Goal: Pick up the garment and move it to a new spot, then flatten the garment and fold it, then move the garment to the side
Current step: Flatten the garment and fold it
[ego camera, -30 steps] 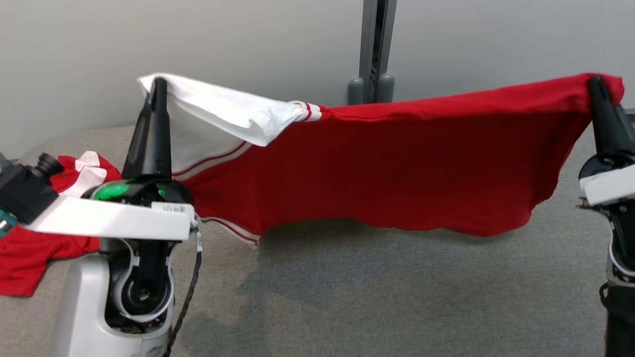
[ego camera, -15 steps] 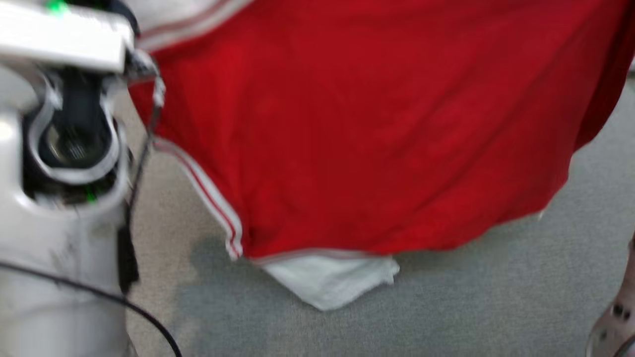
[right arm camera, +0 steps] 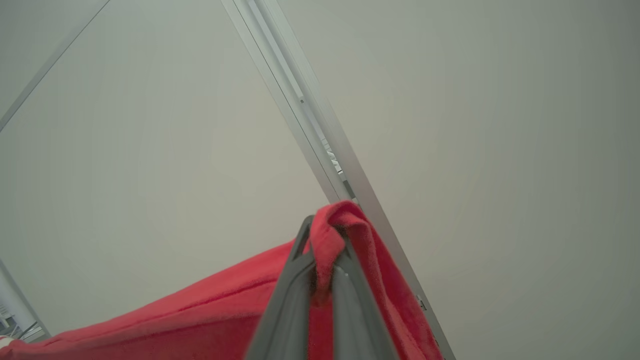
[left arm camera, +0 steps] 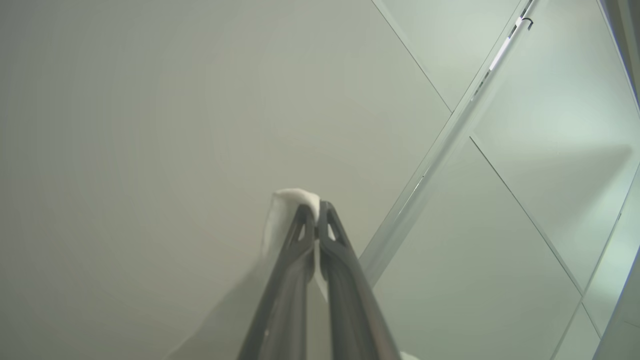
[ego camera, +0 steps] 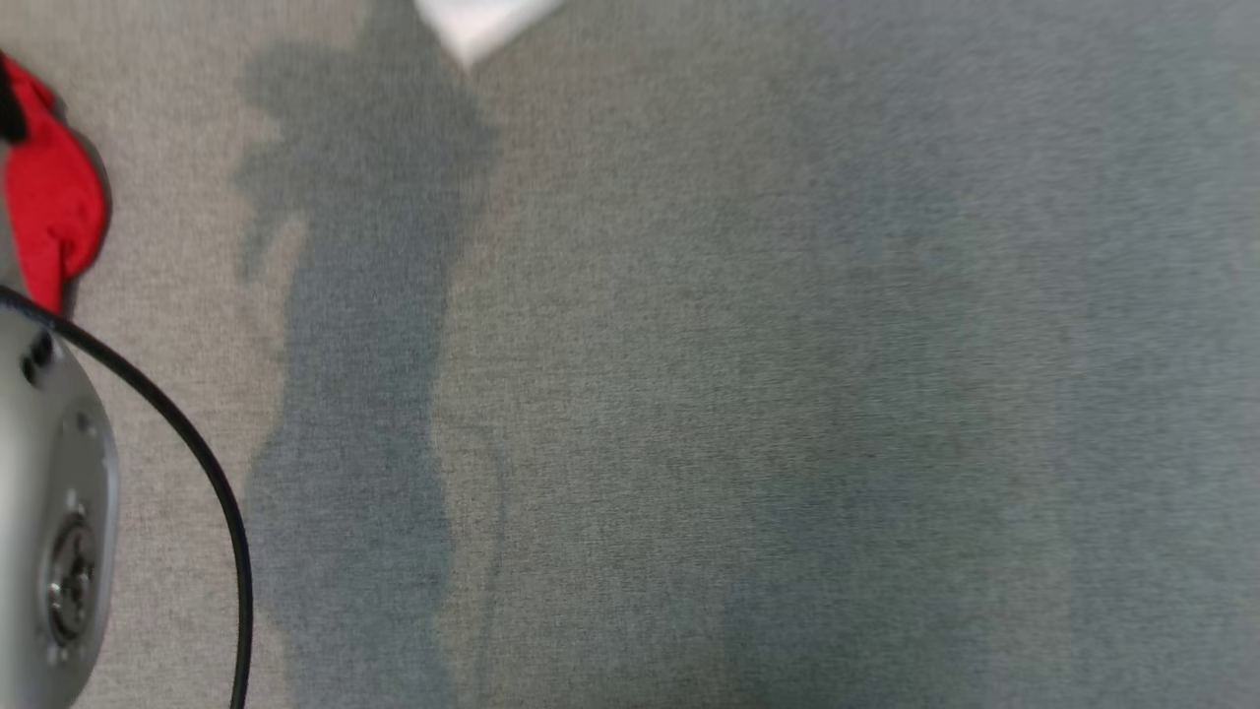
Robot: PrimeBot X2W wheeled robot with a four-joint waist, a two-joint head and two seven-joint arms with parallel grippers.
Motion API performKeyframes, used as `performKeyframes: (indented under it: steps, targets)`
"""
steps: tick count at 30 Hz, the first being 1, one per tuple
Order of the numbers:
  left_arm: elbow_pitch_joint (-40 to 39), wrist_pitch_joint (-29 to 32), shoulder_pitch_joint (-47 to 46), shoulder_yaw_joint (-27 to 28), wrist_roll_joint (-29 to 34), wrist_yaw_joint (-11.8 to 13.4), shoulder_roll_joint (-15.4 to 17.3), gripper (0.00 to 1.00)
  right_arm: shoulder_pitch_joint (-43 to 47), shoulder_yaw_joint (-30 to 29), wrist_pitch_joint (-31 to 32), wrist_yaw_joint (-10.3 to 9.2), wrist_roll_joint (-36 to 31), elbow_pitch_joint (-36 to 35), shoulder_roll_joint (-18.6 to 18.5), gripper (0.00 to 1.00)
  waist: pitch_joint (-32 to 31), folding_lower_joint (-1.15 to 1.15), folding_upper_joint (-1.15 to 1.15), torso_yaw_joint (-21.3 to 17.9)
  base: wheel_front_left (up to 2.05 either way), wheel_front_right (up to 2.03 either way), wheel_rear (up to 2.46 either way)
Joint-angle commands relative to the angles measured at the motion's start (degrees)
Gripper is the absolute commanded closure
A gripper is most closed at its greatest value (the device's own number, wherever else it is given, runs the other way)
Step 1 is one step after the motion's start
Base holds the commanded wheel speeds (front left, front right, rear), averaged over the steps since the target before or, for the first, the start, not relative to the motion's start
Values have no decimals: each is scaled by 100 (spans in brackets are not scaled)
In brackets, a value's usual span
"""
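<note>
The garment is a red shirt with white, red-striped sleeves. My left gripper (left arm camera: pixel 316 211) points up at a pale wall and is shut on a white fold of the garment (left arm camera: pixel 296 196). My right gripper (right arm camera: pixel 324 239), also raised, is shut on a red edge of the garment (right arm camera: pixel 200 310), which sags away to the left. In the head view a white tip of the garment (ego camera: pixel 482 22) hangs in at the top edge, above the grey cloth-covered table (ego camera: pixel 748 374).
Another red cloth (ego camera: pixel 51 212) lies at the table's left edge. A pale arm segment (ego camera: pixel 49 512) with a black cable (ego camera: pixel 212 473) stands at the lower left. Behind the raised grippers, the wall shows metal frame strips (right arm camera: pixel 305 120).
The head camera has tilted down, so the stretched garment has slid out of the top of its picture. A white sleeve dropped to hang below the red body. Both grips hold.
</note>
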Motion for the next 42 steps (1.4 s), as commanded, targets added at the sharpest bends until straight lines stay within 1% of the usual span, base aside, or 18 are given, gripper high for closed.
performKeyframes:
  steps: [1, 3, 4, 6, 8, 10, 12, 14, 16, 18, 21, 28, 34, 38, 42]
  targets:
    - [223, -213, -258, 30, 64, -124, -21, 100, -239, 82, -324, -2, 95, 128, -65, 100, 439, 0, 0, 219, 0, 0, 0]
    - [521, -436, -427, -7, 75, -305, -97, 100, -347, 288, -672, -2, 280, 285, -71, 100, 558, 0, 0, 314, 0, 0, 0]
    - [637, -523, -498, -55, 128, -413, -90, 100, -350, 398, -817, -2, 361, 354, -132, 100, 617, 0, 0, 355, 0, 0, 0]
    - [844, -704, -547, -185, 203, -694, -118, 100, -258, 692, -1095, -2, 567, 462, -249, 100, 719, 0, 0, 432, 0, 0, 0]
    - [1061, -813, -428, -356, 298, -951, -160, 100, -65, 971, -1305, -2, 788, 589, -391, 100, 808, 0, 0, 507, 0, 0, 0]
    - [1305, -907, -223, -528, 409, -1138, -192, 100, 176, 1216, -1437, -2, 1013, 732, -553, 100, 900, 0, 0, 599, 0, 0, 0]
    - [1530, -1018, -35, -678, 469, -1296, -236, 100, 498, 1366, -1562, -2, 1244, 905, -722, 100, 938, 0, 0, 708, 0, 0, 0]
    - [1773, -1090, 190, -842, 532, -1404, -285, 100, 797, 1490, -1677, -2, 1410, 1141, -915, 100, 935, 0, 0, 804, 0, 0, 0]
    - [1995, -1150, 429, -1045, 693, -1481, -294, 100, 1047, 1561, -1748, -1, 1584, 1371, -986, 100, 917, 0, 0, 840, 0, 0, 0]
    - [2178, -1212, 715, -1188, 805, -1523, -281, 100, 1309, 1633, -1783, -1, 1787, 1568, -1044, 100, 851, 0, 0, 863, 0, 0, 0]
    - [2328, -1299, 1106, -1261, 913, -1573, -253, 100, 1653, 1690, -1825, -2, 2115, 1779, -1115, 100, 688, 0, 0, 908, 0, 0, 0]
    - [2580, -1352, 2135, -1570, 1179, -1630, -133, 100, 2459, 1774, -1646, -2, 2820, 2148, -1199, 100, 92, 0, 0, 955, 0, 0, 0]
    - [2809, -1226, 2823, -1926, 1257, -1655, -40, 100, 2989, 1959, -1455, -2, 3026, 2423, -1324, 100, -412, 0, 0, 951, 0, 0, 0]
    - [2824, -1177, 3241, -2175, 1337, -1657, 25, 100, 3305, 2089, -1385, -3, 3057, 2591, -1412, 100, -703, 0, 0, 924, 0, 0, 0]
    - [2754, -1174, 3634, -2357, 1303, -1665, 95, 100, 3557, 2231, -1353, -3, 3118, 2653, -1412, 100, -955, 0, 0, 875, 0, 0, 0]
